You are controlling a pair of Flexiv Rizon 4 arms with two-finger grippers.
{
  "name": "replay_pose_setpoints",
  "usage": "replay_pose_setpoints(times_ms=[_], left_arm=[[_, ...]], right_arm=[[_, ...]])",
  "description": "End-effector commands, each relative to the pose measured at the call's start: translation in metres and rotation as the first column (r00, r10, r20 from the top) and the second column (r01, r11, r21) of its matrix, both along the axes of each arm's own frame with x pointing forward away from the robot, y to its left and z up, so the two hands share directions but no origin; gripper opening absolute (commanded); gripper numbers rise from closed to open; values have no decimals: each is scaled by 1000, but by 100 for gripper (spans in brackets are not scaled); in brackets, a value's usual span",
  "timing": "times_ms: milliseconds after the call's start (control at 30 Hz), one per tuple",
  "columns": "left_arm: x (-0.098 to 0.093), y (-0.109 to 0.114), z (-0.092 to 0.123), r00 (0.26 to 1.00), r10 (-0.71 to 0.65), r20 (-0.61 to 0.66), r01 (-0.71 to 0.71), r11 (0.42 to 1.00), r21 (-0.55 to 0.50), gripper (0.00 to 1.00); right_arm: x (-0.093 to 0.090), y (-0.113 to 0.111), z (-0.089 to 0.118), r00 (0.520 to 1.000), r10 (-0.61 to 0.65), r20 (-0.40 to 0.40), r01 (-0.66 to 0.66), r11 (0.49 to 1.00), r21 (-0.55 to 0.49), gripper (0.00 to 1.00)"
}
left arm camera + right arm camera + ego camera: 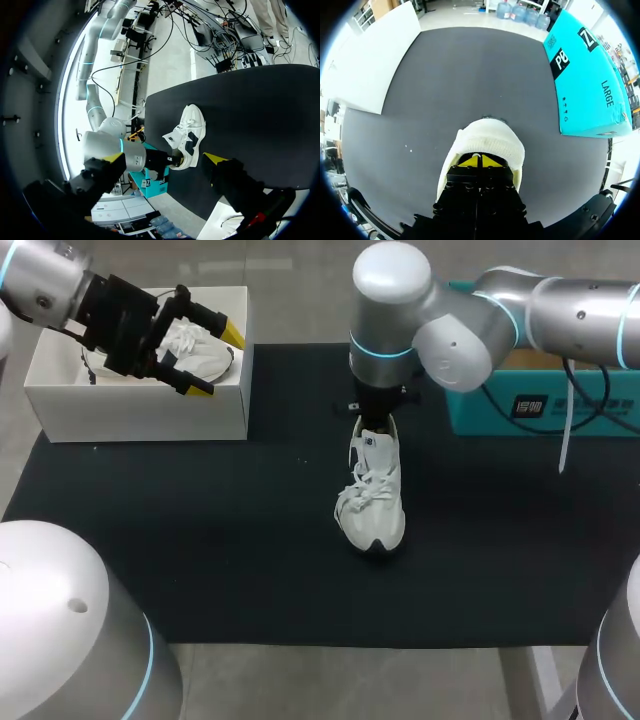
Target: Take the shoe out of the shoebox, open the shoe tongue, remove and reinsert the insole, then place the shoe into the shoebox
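Head: shoe point(372, 505) lies on the desk's black mat, heel away from the robot, toe toward it; right gripper point(375, 420) sits at the heel, nearer by far | Left wrist: left gripper point(165, 158) gapes empty over the shoebox point(140, 410), shoe well ahead | Right wrist: tips drawn together at the heel collar; can't tell if it's pinched.

Head view high, looking down, 2 wrist views nearer — shoe point(372, 502) shared
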State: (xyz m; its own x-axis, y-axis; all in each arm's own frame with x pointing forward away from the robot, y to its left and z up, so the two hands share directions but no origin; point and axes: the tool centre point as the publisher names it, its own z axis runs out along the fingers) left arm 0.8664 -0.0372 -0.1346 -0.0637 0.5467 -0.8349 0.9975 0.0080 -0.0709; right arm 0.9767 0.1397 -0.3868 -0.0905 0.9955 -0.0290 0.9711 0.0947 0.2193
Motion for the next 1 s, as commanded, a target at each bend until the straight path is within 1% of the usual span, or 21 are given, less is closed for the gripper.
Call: replay_pose_setpoints(times_ms=[33, 200, 367, 467, 633, 733, 867, 1000], left_arm=[[0, 0, 1, 1000, 0, 0, 0, 1000, 4, 100], [0, 0, 1, 1000, 0, 0, 0, 1000, 4, 100], [0, 0, 1, 1000, 0, 0, 0, 1000, 4, 100], [0, 0, 1, 1000, 0, 0, 0, 1000, 4, 100], [0, 0, 1, 1000, 0, 0, 0, 1000, 4, 100], [0, 0, 1, 1000, 0, 0, 0, 1000, 4, 100], [0, 0, 1, 1000, 0, 0, 0, 1000, 4, 100], [0, 0, 1, 1000, 0, 0, 0, 1000, 4, 100]], right_arm=[[4, -3, -4, 1000, 13, -21, -13, 1000, -24, 0], [13, -2, -21, 998, 27, -54, -30, 997, -70, 0], [11, 3, -31, 996, 44, -79, -49, 997, -59, 0], [6, 5, -28, 995, 51, -91, -56, 997, -58, 0], [-11, 2, -5, 994, 31, -107, -37, 998, -50, 0], [-20, 2, 4, 993, 26, -119, -32, 998, -53, 0], [-27, 3, 5, 991, 27, -134, -35, 997, -61, 0], [-30, 1, -6, 989, 17, -144, -26, 998, -55, 0]])
